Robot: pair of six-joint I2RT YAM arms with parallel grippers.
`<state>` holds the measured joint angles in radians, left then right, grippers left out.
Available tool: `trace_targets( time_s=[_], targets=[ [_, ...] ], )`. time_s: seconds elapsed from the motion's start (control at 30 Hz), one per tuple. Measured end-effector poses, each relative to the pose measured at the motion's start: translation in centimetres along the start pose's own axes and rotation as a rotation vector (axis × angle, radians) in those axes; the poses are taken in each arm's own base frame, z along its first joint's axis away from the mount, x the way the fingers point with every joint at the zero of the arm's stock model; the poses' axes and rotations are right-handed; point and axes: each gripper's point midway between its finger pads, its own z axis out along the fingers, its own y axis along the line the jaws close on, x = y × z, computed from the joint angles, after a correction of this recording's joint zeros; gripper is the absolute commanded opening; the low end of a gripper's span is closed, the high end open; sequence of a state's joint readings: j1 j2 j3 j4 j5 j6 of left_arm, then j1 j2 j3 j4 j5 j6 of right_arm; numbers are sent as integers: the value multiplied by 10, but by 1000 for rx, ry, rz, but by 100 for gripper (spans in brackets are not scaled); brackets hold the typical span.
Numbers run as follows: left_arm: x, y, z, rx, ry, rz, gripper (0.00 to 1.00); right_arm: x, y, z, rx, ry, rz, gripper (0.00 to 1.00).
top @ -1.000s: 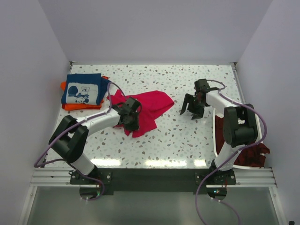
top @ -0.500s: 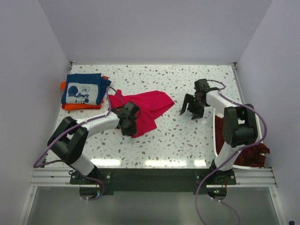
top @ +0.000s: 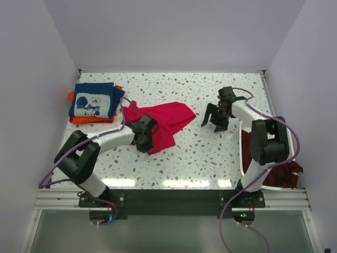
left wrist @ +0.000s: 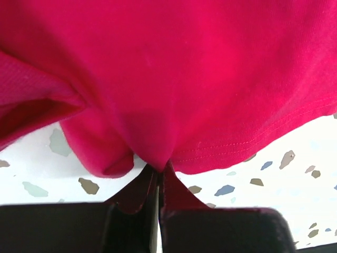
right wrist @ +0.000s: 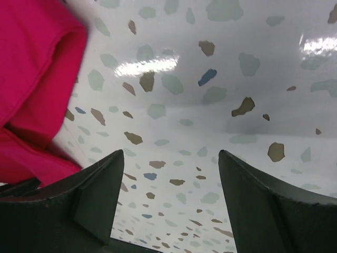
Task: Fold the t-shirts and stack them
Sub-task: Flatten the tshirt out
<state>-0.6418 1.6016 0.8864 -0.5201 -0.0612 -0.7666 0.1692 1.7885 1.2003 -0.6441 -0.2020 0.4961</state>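
Top external view is showing the bright pink t-shirt [top: 163, 122] lying crumpled on the speckled table [top: 210, 155]. The left gripper [left wrist: 158, 176] is sitting at the near left edge of the pink t-shirt. Its two fingers are pressing together and pinching a fold of the pink cloth close to the hem. The right gripper [top: 215, 119] is hanging just to the right of the pink t-shirt, not touching it. Its fingers are spreading wide, with nothing between them. Off to the left of the pink t-shirt, the navy t-shirt [top: 93, 100] with a white picture is lying folded on top of the orange t-shirt [top: 87, 120]. Far to the right of the pink t-shirt, dark maroon t-shirts [top: 283, 176] are sitting in the white basket [top: 243, 153] and spilling out of it.
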Motion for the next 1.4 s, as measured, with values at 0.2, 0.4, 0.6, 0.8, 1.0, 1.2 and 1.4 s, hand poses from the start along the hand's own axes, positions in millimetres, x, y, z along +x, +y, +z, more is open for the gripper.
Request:
trace_targets(
  time_s=[0.2, 0.4, 0.6, 0.8, 1.0, 1.2, 1.4],
  targets=[
    [-26, 10, -30, -10, -58, -59, 0, -28, 24, -7, -46, -52, -23, 76],
    [-138, 18, -149, 121, -406, -236, 0, -23, 64, 5, -71, -41, -120, 75],
    [-185, 64, -210, 105, -580, -333, 0, 3, 96, 35, -71, 31, -193, 72],
    [-191, 88, -196, 48, -513, -329, 0, 33, 118, 42, -79, 75, -233, 72],
    [-203, 109, -193, 37, -498, -338, 0, 75, 146, 45, -95, 115, -286, 70],
    [-213, 114, -199, 52, -504, -311, 0, 112, 157, 50, -88, 154, -296, 67],
    [-214, 115, -201, 55, -491, -281, 0, 124, 173, 53, -86, 122, -265, 66]
  ],
)
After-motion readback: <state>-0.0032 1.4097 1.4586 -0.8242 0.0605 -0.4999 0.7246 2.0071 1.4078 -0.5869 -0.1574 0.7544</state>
